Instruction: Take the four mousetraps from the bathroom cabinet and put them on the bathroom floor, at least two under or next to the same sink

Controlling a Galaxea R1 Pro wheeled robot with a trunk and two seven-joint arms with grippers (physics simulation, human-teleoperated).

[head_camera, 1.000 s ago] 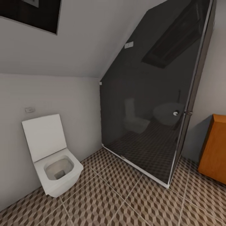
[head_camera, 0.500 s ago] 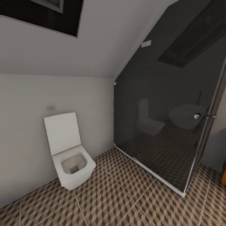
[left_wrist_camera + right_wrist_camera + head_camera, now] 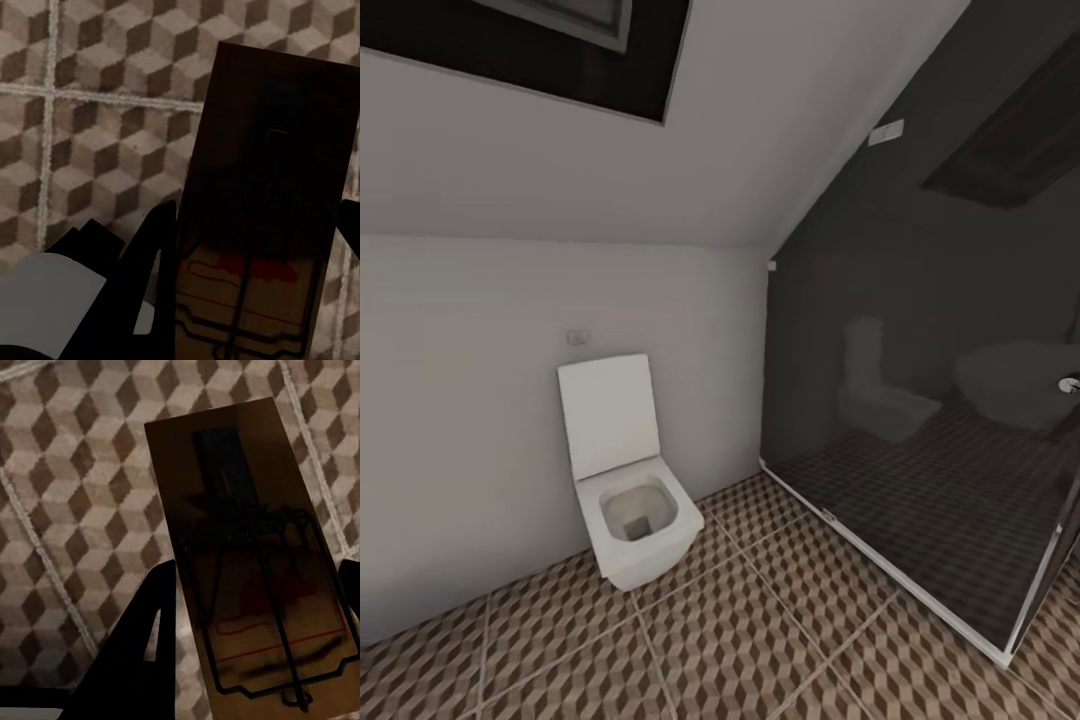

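Wrist views: each hand [image 3: 255, 232] [image 3: 255, 607] grips a mousetrap [image 3: 262, 225] [image 3: 247, 577]; head view: toilet [image 3: 630, 500].

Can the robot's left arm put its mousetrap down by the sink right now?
Probably not yet. The left gripper is shut on a mousetrap above the bathroom floor, but the head view shows a toilet and a dark glass shower wall, no sink within reach.

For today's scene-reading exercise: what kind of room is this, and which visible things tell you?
A bathroom: a white square wall-hung toilet with its lid raised, a dark glass shower enclosure beside it, and cube-patterned brown floor tiles.
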